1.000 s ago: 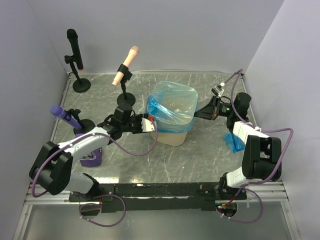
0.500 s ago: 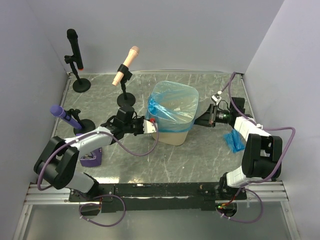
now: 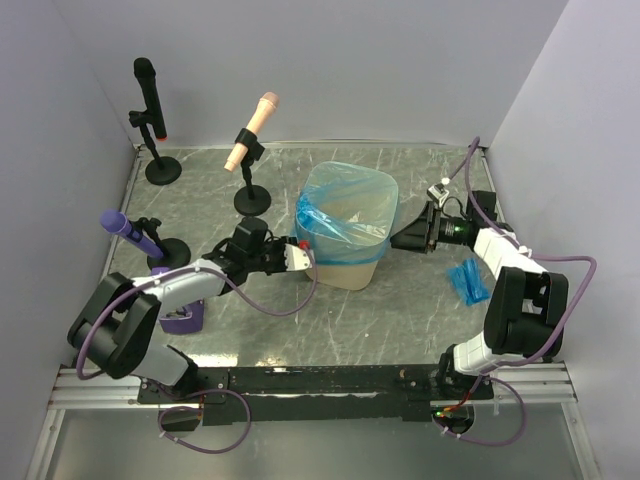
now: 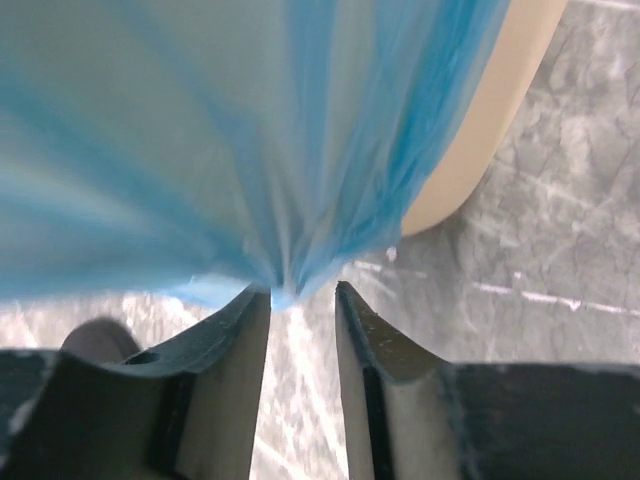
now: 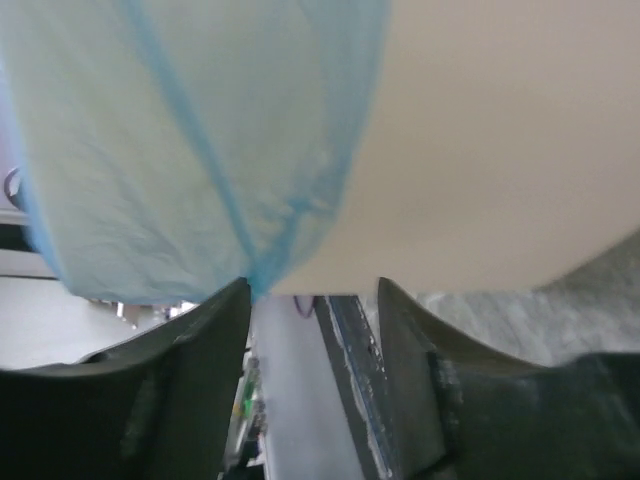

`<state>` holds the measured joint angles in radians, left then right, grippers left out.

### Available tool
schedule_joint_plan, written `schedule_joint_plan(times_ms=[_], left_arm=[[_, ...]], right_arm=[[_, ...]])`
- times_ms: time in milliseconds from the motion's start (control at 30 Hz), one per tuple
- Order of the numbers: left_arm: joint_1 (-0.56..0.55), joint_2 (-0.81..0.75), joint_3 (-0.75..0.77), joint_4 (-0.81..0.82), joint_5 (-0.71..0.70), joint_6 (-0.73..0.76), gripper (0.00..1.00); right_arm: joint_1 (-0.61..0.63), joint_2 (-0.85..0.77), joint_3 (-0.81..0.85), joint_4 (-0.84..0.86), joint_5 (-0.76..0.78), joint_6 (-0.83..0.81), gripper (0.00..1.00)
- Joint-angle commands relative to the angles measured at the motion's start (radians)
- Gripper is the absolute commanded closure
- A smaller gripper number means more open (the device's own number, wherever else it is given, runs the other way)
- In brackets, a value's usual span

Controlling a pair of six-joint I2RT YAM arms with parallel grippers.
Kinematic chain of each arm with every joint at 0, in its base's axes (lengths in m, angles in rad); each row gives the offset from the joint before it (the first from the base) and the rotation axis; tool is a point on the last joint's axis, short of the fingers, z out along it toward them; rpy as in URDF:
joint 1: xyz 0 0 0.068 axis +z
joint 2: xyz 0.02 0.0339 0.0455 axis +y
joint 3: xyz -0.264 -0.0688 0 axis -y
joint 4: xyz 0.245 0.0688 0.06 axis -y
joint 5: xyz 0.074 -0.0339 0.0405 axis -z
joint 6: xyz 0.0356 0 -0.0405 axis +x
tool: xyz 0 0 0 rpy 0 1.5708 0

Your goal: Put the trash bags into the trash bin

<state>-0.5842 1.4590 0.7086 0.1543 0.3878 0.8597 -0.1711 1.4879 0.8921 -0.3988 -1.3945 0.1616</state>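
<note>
The cream trash bin stands mid-table, lined with a translucent blue trash bag folded over its rim. My left gripper is low at the bin's left side. In the left wrist view it is open, and the bag's hanging hem ends at its left fingertip, beside the bin wall. My right gripper is at the bin's right side. It is open wide under the bag's hem and the bin wall. A second, folded blue bag lies on the table at right.
Three microphones on round stands fill the left and back: black, peach, purple. A purple object sits by the left arm. Walls close in the table on the left, back and right.
Both grippers have opened beside the bin. The left one came down slightly; the right wrist dropped a little lower along the bin's side.
</note>
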Motion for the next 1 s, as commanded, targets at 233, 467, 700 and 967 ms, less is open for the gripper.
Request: schedule_joint_plan(times_ms=[233, 467, 700, 967], left_arm=[[-0.003, -0.157, -0.032, -0.13, -0.058, 0.022, 0.61], [-0.003, -0.187, -0.02, -0.153, -0.093, 0.019, 0.61], [-0.003, -0.195, -0.004, -0.18, -0.125, 0.007, 0.61], [-0.005, -0.206, 0.0, -0.185, -0.145, -0.001, 0.61]], right_arm=[[-0.008, 0.052, -0.168, 1.244, -0.072, 0.946, 0.37], [-0.008, 0.136, -0.145, 1.446, -0.047, 1.104, 0.46], [0.044, 0.138, -0.14, 1.606, -0.078, 1.221, 0.6], [0.025, 0.086, -0.222, 1.196, 0.001, 0.938, 1.0]])
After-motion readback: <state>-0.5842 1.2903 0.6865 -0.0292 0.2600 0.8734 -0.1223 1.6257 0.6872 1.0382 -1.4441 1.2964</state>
